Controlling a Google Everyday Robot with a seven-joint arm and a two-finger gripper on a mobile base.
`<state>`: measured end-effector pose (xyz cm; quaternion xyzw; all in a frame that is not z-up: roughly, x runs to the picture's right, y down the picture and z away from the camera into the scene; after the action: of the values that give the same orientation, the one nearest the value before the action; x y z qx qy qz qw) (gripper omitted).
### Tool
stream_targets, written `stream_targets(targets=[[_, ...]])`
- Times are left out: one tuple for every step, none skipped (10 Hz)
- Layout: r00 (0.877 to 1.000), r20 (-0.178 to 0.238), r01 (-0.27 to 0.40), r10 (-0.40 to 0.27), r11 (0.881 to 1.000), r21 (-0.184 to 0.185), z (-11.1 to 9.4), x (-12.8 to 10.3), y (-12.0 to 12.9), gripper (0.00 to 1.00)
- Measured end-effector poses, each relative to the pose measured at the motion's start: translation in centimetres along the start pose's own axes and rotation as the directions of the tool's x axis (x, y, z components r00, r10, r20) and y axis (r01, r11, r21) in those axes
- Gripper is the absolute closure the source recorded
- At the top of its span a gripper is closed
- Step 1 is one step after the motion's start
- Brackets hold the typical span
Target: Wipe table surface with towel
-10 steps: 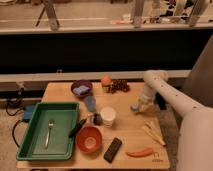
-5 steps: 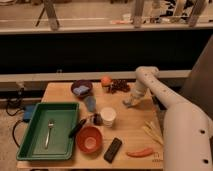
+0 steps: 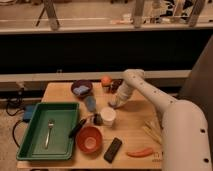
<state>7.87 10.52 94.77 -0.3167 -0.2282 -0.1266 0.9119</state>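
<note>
A wooden table is seen from above and in front, with the robot's white arm reaching in from the right across its far half. The gripper is lowered to the tabletop near the middle of the far side, just behind and to the right of a white cup. Whether the jaws are released or clenched cannot be told, since the fingers are not made out. A towel cannot be picked out with certainty; a small pale patch is seen under the gripper, but what it is cannot be told. A green tray is set on the left of the table, and a fork is laid inside it. A purple bowl holding something blue is placed at the far left, and an orange fruit is found beside it, near the arm's bend. A red bowl is set at the front, just right of the tray, with a black rectangular object beside it. A red chilli-shaped item is laid near the front right edge, and pale sticks are seen just behind it.
</note>
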Motion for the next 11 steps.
stream_targets(targets=[[1.0, 0.009, 0.01, -0.01, 1.0, 0.003, 0.0, -0.6, 0.1, 1.0], [1.0, 0.015, 0.017, -0.017, 1.0, 0.0, 0.1, -0.9, 0.6, 1.0], [1.0, 0.017, 0.018, -0.018, 1.0, -0.002, -0.2, -0.9, 1.4, 1.0], [1.0, 0.014, 0.011, -0.011, 1.0, -0.008, -0.5, -0.4, 2.6, 1.0], [1.0, 0.007, -0.002, 0.002, 1.0, -0.012, -1.1, 0.4, 3.8, 1.0], [1.0, -0.002, -0.02, 0.02, 1.0, -0.014, -1.8, 1.6, 5.3, 1.0], [0.999, -0.011, -0.041, 0.041, 0.999, -0.016, -2.6, 2.9, 6.8, 1.0], [0.998, -0.019, -0.066, 0.065, 0.997, -0.031, -3.3, 4.2, 8.8, 1.0], [0.996, -0.028, -0.088, 0.087, 0.995, -0.05, -3.7, 4.8, 10.6, 1.0], [0.993, -0.037, -0.117, 0.115, 0.991, -0.07, -3.8, 5.2, 12.4, 1.0], [0.99, -0.042, -0.141, 0.138, 0.987, -0.077, -3.9, 5.7, 13.3, 1.0]])
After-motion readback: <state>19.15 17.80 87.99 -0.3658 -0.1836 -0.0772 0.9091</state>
